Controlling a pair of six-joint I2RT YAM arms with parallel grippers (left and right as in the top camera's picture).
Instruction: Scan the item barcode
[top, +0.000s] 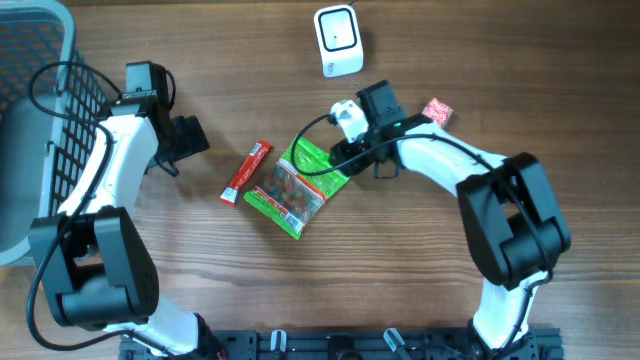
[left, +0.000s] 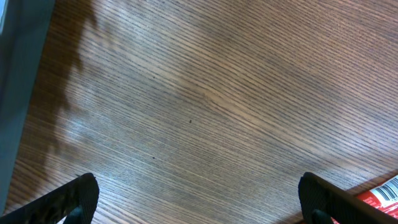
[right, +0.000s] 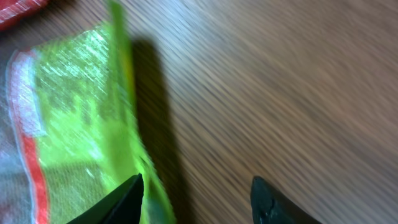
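Wooden table (top: 420, 270) from above: one grey basket (top: 40, 120), one white scanner (top: 338, 40), one green bag (top: 295, 185) in the middle, one red bar (top: 246, 171) just left of it, and one small red packet (top: 437, 111).

Left wrist: the left gripper (left: 199, 193) stands wide over bare wood.

Right wrist: the right gripper (right: 199, 193) is partly spread and holds nothing, with one finger (right: 121, 199) at the bag's edge.

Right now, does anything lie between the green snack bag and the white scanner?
No loose thing shows on the wood between the green snack bag and the white scanner. Only the right pincer, open at the bag's edge, and its own wrist hang over that path.
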